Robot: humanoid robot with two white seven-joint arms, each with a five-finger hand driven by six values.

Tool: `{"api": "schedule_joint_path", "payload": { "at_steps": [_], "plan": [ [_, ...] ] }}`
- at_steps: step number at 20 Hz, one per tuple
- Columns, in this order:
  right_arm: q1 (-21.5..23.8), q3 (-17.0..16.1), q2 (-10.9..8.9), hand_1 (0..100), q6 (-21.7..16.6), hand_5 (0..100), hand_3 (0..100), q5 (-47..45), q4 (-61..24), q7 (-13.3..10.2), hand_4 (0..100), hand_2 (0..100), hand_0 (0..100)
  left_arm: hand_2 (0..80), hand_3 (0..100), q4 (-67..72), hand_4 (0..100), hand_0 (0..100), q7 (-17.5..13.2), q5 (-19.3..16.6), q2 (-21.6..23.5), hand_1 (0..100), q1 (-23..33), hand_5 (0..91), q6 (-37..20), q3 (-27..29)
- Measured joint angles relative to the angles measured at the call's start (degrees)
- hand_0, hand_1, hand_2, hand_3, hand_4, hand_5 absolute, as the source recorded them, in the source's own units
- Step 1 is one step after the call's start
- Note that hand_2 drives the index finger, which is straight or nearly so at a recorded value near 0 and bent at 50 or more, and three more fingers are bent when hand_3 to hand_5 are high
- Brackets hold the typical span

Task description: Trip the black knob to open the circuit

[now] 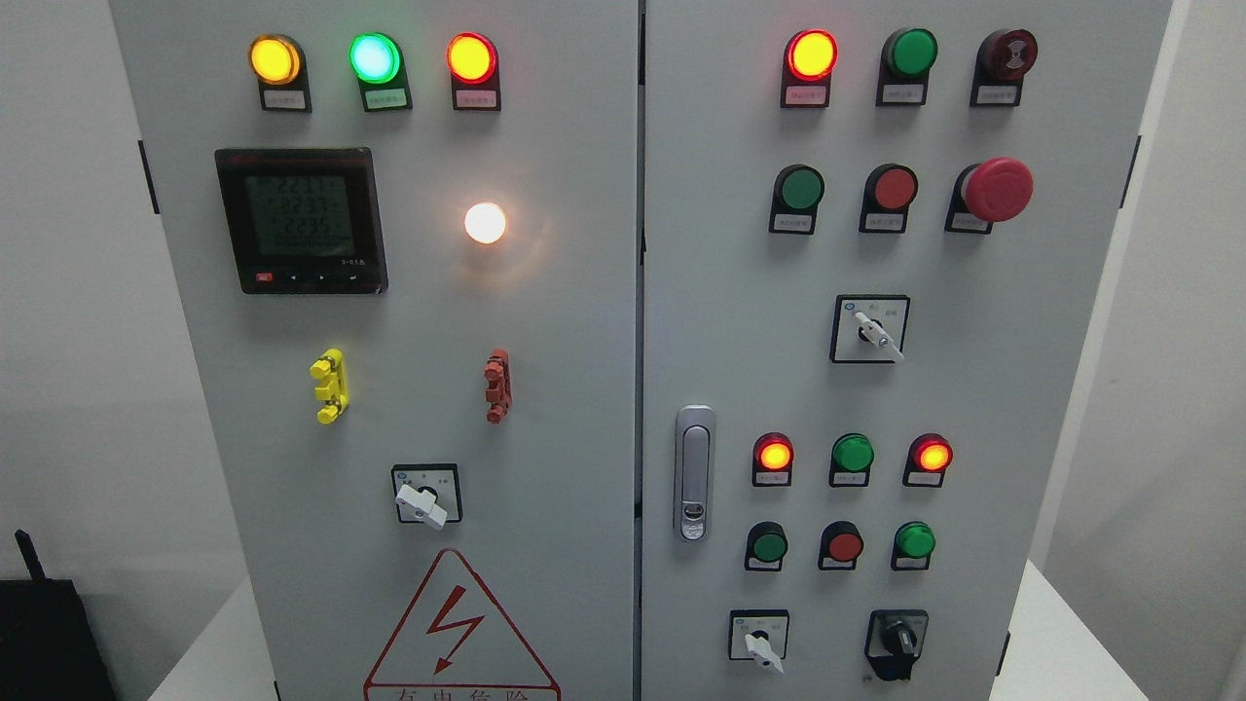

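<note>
The black rotary knob point(897, 640) sits at the lower right of the grey electrical cabinet's right door point(1051, 389), its handle standing roughly upright. Neither of my hands shows in the head view.
White selector switches sit on the left door point(421, 501), lower right point(762, 650) and mid right point(876, 336). A red mushroom stop button point(995, 189) juts out at upper right. Lit lamps, push buttons, a meter point(300, 219) and a door latch point(694, 473) fill the panel. A black object point(39, 633) stands lower left.
</note>
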Motion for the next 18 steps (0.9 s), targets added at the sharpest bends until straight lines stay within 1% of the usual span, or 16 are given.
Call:
{"api": "schedule_joint_path", "payload": {
  "at_steps": [3, 18],
  "plan": [
    [-0.90, 0.00, -0.17, 0, 0.95, 98, 100, -1.21, -1.48, -0.37, 90, 0, 0, 0.0, 0, 0.00, 0, 12, 0.00, 0.00, 0.00, 39, 0.00, 0.0, 0.00, 0.00],
    [-5.99, 0.00, -1.01, 0, 5.54, 100, 100, -4.72, -8.31, -0.55, 92, 0, 0, 0.0, 0, 0.00, 0, 12, 0.00, 0.00, 0.00, 39, 0.00, 0.0, -0.15, 0.00]
  ]
}}
